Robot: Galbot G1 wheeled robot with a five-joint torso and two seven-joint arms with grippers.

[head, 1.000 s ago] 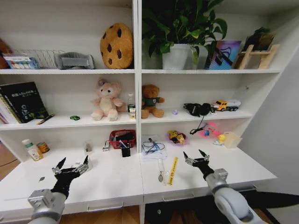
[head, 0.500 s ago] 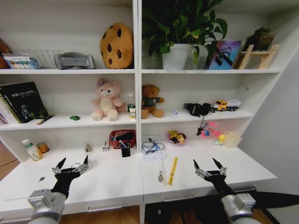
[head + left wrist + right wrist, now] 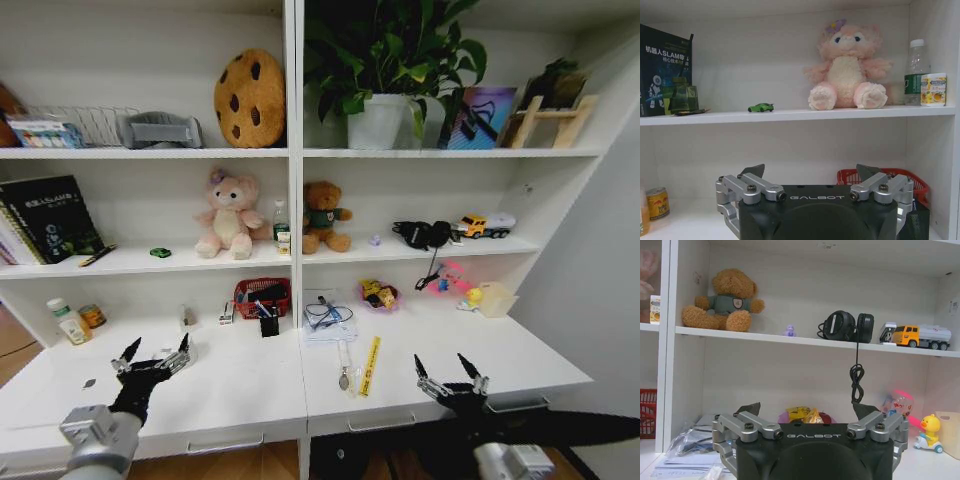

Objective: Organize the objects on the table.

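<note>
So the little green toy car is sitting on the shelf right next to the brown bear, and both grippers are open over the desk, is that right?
Not quite. The green car sits on the shelf beside the pink bear, not the brown one; the left wrist view shows it. The rest holds: left gripper and right gripper are both open over the desk.

"GALBOT" stands in pale letters on the black body of the left gripper [image 3: 812,172] and again on the right gripper [image 3: 807,411]. The dark book [image 3: 665,70] on the shelf carries white Chinese characters followed by "SLAM" (the rest of the line is cut off). Print on the small yellow-and-white carton [image 3: 933,89] and the bottle [image 3: 916,70] label is too small to read.
</note>
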